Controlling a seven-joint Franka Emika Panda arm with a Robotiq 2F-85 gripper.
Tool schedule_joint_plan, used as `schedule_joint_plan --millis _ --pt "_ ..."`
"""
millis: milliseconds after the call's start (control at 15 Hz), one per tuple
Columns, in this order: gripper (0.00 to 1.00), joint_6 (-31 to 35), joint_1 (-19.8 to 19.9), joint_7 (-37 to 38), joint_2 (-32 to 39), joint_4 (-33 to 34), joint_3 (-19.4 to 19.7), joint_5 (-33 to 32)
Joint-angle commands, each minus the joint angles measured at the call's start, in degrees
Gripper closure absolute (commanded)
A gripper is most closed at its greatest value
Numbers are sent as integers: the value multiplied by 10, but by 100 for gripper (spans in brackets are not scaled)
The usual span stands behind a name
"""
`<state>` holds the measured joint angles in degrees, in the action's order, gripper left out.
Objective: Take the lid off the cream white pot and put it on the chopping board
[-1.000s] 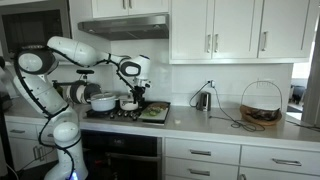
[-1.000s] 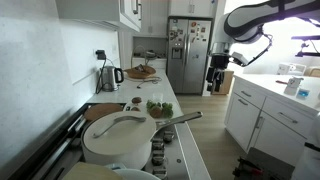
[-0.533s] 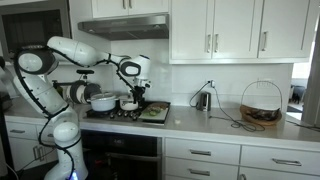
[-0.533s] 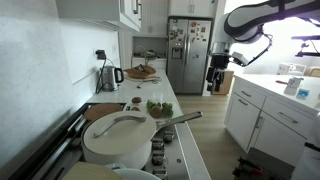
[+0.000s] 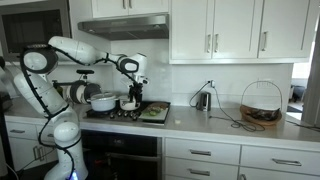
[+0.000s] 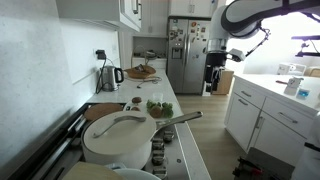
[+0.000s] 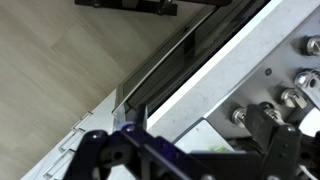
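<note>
Overhead, one tool [image 5: 133, 97] hangs wide open in front of one cream white pot [image 5: 128, 104] beside one chopping board [image 5: 154, 113]

Your arm [image 5: 75, 48] rises from its base, folds at the elbow and reaches out level. The wrist [image 5: 129, 68] sits directly above the fingers, so your gripper [image 5: 133, 98] hangs straight down. In the wrist view the two dark fingers [image 7: 100, 152] are spread wide, with nothing held between them.
</note>
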<state>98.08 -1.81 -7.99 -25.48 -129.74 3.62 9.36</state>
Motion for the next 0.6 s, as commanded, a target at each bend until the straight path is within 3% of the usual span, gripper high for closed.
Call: schedule_joint_plan --millis 0,200,533 --pt "0 -56 -17 -1 20 58 -38 -26" --pt "0 -86 -32 0 40 101 -68 -46" --pt "0 -124 -70 -63 95 178 -107 -112"
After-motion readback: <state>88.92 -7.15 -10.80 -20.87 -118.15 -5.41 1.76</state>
